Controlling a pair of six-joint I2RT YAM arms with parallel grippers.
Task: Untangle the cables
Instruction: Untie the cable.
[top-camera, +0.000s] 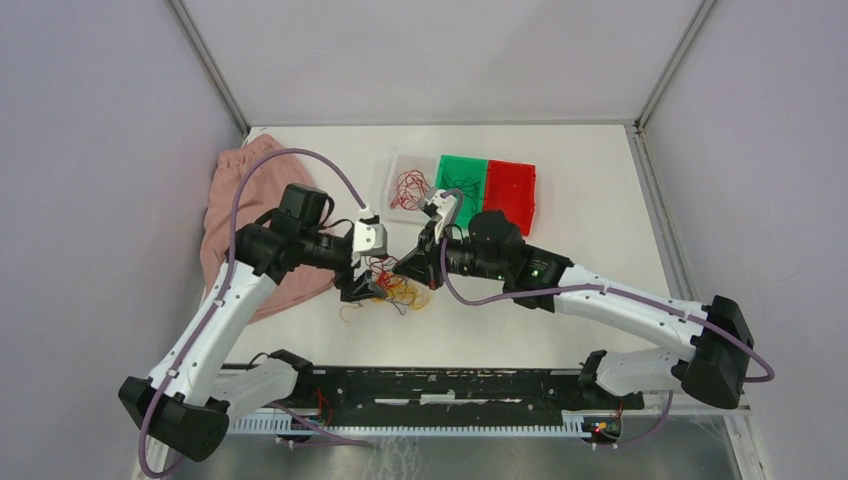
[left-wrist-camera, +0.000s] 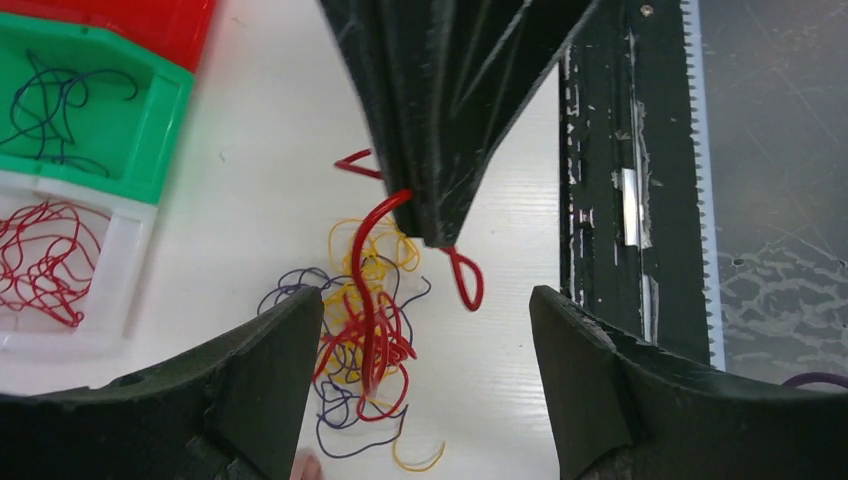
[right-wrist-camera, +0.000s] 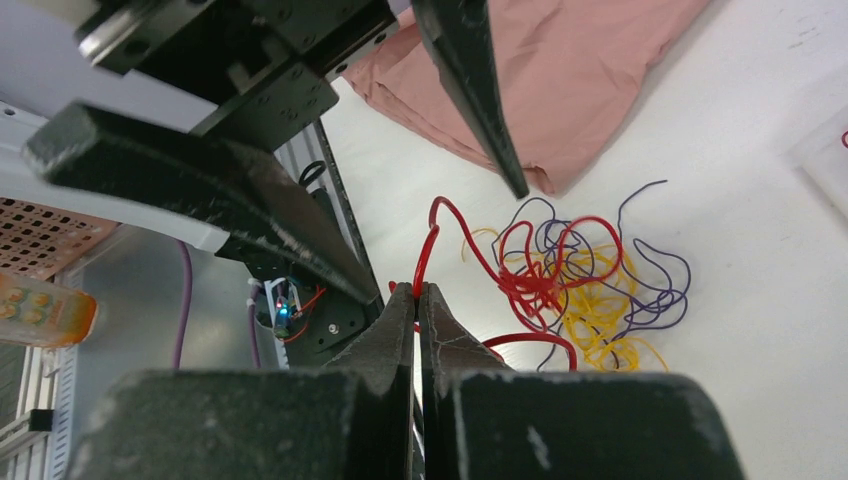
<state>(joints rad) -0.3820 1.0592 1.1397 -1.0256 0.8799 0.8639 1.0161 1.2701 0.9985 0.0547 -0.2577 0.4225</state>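
Two hands meet tip to tip over one tangle. Right hand (right-wrist-camera: 420, 296) is clenched on a single red wire (right-wrist-camera: 430, 240), pinched right at the fingertips. The wire rises from the tips, arcs over and drops back into the cables (right-wrist-camera: 585, 295). Left hand (left-wrist-camera: 425, 300) is released, jaws wide, grasping nothing. In its wrist view we see the right hand's tip and the lifted red wire sitting between its fingers.

The cables are red, yellow-orange and dark blue strands looped through each other. They lie in a loose pile on the white bench (top-camera: 600, 200), right under the two hands, on the near half.

Further back we see three trays side by side:
- clear tray (left-wrist-camera: 128, 265), holding red wires (left-wrist-camera: 45, 255)
- green tray (left-wrist-camera: 165, 130), holding dark blue wires (left-wrist-camera: 50, 105)
- red tray (top-camera: 510, 195), contents we can't tell

Pink cloth (top-camera: 245, 200) lies crumpled at the bench's left side, partly under the left arm, near the pile but apart from it.
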